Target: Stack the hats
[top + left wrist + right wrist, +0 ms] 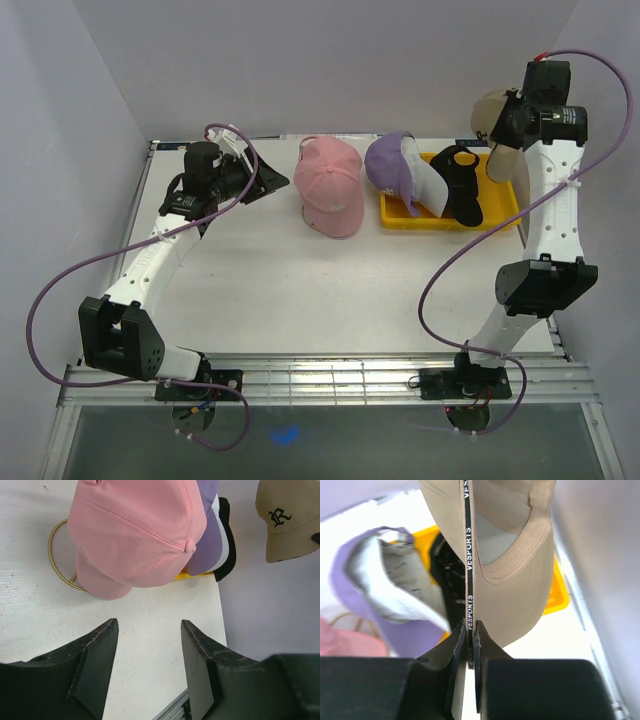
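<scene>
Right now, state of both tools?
Left tool: open, empty, facing the pink cap.
Right tool: shut on the beige cap, pinching its black strap.

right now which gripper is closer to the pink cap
Left. The left gripper sits open just left of the pink cap, pointing at it. The right gripper is far off past the yellow tray, shut on a beige cap.

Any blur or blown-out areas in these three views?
Top external: even light, soft shadows, all sharp. Left wrist: pink cap crisp, no glare. Right wrist: strap lettering on the beige cap legible, but the purple cap behind is soft and the table washed out.
</scene>
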Available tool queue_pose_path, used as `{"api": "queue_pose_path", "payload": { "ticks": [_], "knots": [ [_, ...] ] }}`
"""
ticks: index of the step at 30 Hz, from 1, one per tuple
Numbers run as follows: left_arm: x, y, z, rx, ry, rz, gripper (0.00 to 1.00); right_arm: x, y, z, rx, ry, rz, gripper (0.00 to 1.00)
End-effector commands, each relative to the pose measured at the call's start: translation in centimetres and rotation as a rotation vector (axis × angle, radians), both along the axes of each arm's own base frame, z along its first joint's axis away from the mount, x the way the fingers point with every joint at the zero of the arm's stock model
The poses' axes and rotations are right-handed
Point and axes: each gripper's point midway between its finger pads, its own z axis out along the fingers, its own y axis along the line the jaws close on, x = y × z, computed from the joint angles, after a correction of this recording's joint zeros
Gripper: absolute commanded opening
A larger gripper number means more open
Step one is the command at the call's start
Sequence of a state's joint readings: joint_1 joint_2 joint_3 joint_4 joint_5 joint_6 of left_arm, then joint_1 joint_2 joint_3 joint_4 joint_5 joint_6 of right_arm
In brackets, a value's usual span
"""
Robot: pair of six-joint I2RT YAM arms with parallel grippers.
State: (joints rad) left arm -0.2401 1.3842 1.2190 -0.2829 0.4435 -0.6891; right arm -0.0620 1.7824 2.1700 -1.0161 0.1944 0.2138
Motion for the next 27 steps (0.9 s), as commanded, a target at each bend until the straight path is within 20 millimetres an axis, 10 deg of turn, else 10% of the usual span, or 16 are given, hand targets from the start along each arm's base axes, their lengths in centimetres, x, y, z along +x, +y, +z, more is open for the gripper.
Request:
{"api": "queue_pose_path", "payload": {
  "ticks": [1,13,21,27],
  "knots": [
    [-0.6,-0.3,1.6,-0.024,-0.044,-0.022,0.63,-0.6,2.9,6.1,0.168,-0.206,0.065,0.08],
    [-0.5,-1.2,6.4,-0.097,-0.137,-0.058,0.68,-2.1,16.6,16.4,0.947,-0.546,0.442,0.08],
    [0.0,-2.8,11.1,-0.260,-0.174,-0.104,0.71,-4.4,25.9,19.2,1.346,-0.550,0.650,0.08],
    [1.2,-2.4,14.7,-0.369,-0.225,-0.102,0.74,-6.4,28.6,21.4,1.493,-0.550,0.722,0.08]
  ]
}}
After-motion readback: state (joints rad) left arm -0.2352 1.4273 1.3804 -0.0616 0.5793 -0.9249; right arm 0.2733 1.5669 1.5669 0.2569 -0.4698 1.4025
